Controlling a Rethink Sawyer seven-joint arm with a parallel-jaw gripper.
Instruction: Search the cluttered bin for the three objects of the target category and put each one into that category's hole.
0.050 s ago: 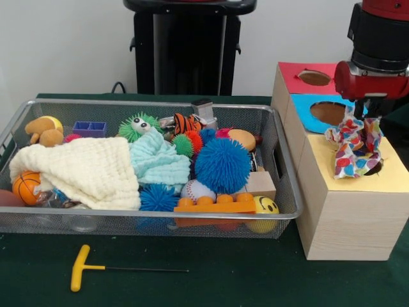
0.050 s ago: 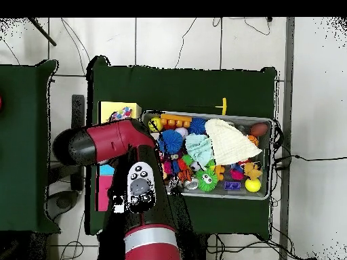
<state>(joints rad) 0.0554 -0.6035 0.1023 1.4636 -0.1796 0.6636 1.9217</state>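
One patterned cloth [image 1: 355,146] hangs from claw [image 1: 362,119] over yellow hole [image 1: 373,167].

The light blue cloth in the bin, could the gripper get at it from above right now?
Probably not yet: the gripper is over the yellow hole, shut on a patterned cloth. Once that drops, yes: the light blue cloth lies on top, uncovered.
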